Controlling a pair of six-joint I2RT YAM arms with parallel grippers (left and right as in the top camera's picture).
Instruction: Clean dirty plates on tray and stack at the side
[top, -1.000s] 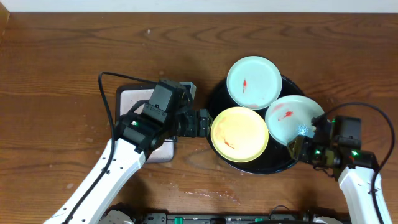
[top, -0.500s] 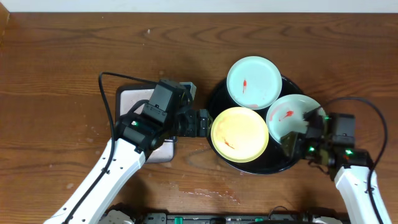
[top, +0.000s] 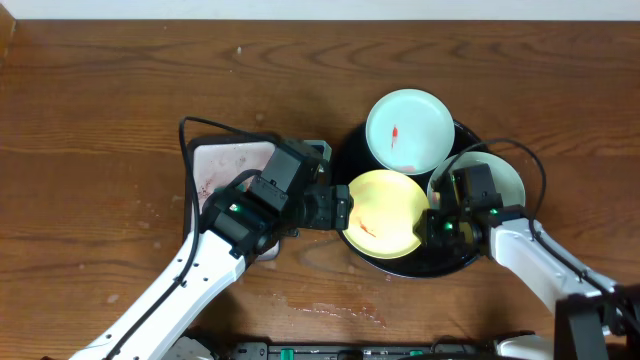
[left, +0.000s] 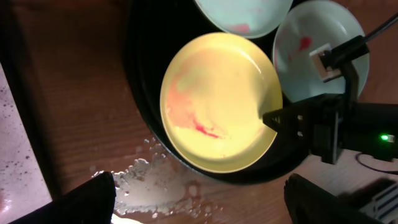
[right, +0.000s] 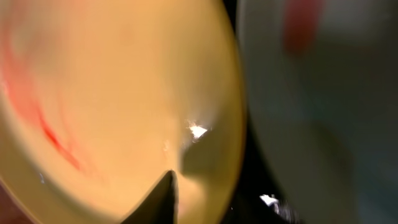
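Dark wooden tabletop (top: 100, 120), wet at lower centre, bears large round black tray (top: 400, 268); left gripper (top: 338, 208) spread; right gripper (top: 430, 226) closing.

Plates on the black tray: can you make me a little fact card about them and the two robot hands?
tray: black, round, holds all three plates
yellow plate: left part of the tray, red smear inside
back mint plate: far side of the tray, small red spot
right mint plate: partly hidden under the right arm, red spot
left gripper: wide open, beside the yellow plate's left edge, holding nothing
right gripper: a fingertip over the yellow plate's right rim; closing
plates stacked at the side: none yet
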